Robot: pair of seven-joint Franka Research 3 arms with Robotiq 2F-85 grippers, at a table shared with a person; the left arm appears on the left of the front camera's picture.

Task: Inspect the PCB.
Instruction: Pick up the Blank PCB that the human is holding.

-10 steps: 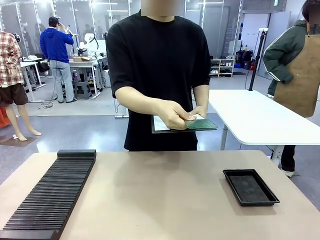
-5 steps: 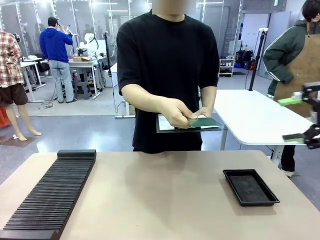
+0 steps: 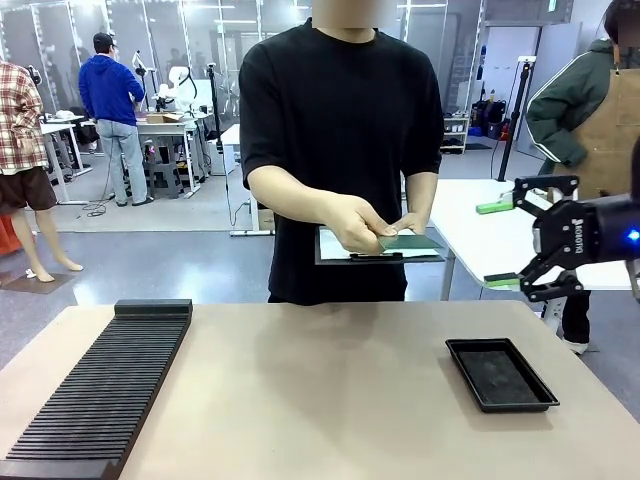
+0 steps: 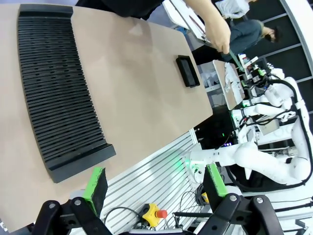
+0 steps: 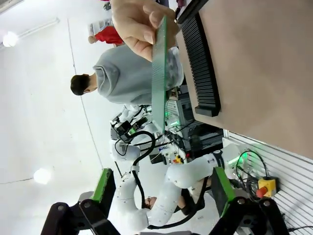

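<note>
Left gripper (image 4: 155, 182) hangs off the near edge of the tabletop (image 3: 320, 400), fingers wide apart, holding nothing. Black slotted rack (image 3: 100, 385) lies along the left edge, and a shallow black tray (image 3: 500, 373) sits near the right edge with no board in it. Right gripper (image 3: 497, 244) hovers above the right edge, fingers spread and empty, aimed toward the person and well apart from the board. Beyond the far edge, the person's hand (image 3: 352, 222) holds the PCB (image 3: 408, 242) above a clipboard (image 3: 335, 250), off the table. Early stage, by my read: no handover, robot hasn't gripped the board, taking and inspecting all left.
</note>
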